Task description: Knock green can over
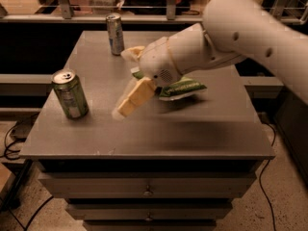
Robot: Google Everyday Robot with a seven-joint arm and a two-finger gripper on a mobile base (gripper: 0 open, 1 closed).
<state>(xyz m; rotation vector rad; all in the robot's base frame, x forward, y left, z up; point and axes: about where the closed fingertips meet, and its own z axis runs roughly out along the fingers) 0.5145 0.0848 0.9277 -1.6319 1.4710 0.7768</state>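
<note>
The green can (70, 94) stands upright near the left edge of the grey tabletop (159, 134), silver top with pull tab showing. My gripper (126, 106) hangs low over the table, its pale yellow fingers (135, 97) pointing down and left, about a can's width to the right of the green can and not touching it. The white arm (216, 37) reaches in from the upper right and covers part of the table behind.
A taller slim silver-blue can (115, 33) stands at the table's back left. A green chip bag (182, 87) lies mid-table, partly hidden behind my arm. Drawers sit below the front edge. Cables lie on the floor at both sides.
</note>
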